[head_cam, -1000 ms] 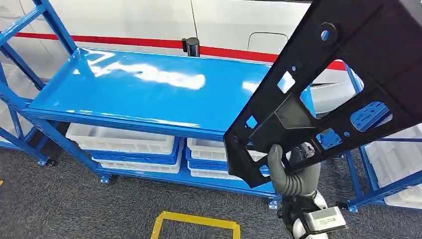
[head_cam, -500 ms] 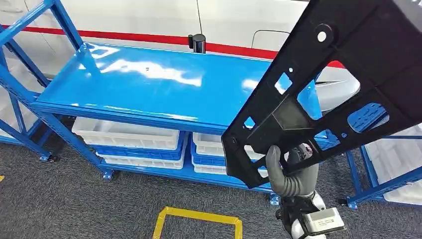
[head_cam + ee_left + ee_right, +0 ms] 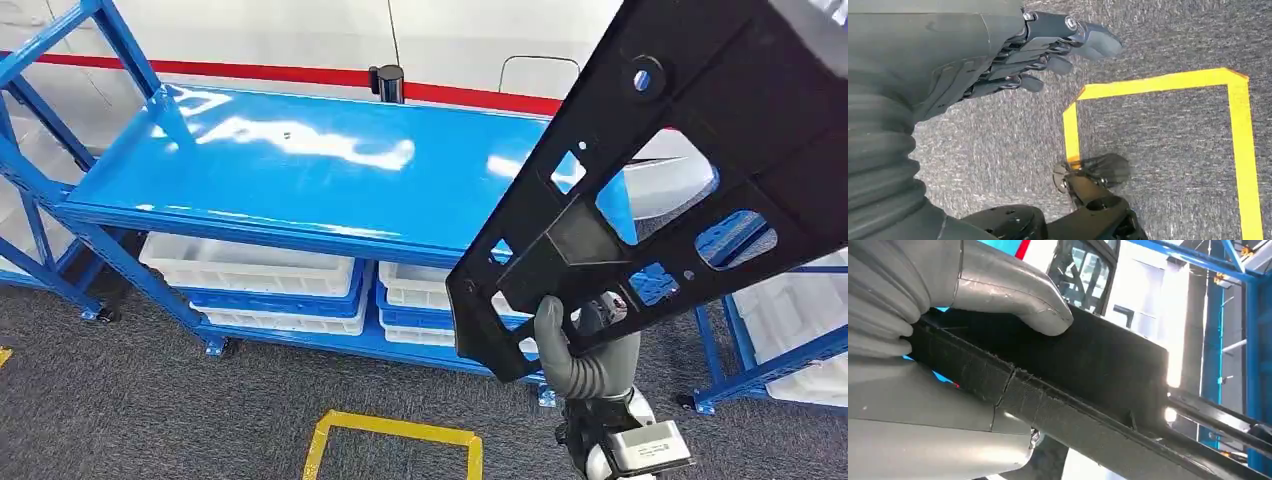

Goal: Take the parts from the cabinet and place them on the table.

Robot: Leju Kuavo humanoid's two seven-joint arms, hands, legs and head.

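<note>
Right hand (image 3: 585, 350): my one right hand grips the lower edge of the one black panel (image 3: 680, 170), held tilted in the air before the blue rack (image 3: 300, 190).
Left hand (image 3: 1048, 50): holds nothing, fingers loosely apart, above grey carpet.
Trays (image 3: 250, 275): about four white ones under the shelf.
Floor mark (image 3: 390, 440): one yellow outline.

My right hand (image 3: 585, 350) sits low on the right, gripping the bottom end of the part (image 3: 690, 160), which rises up and rightward in front of the table's (image 3: 300, 170) right end. Bins (image 3: 250, 275) lie on the shelf under the tabletop. A taped square (image 3: 395, 440) lies on the floor before the table, left of my hand. Another rack (image 3: 760, 370) stands at far right.
</note>
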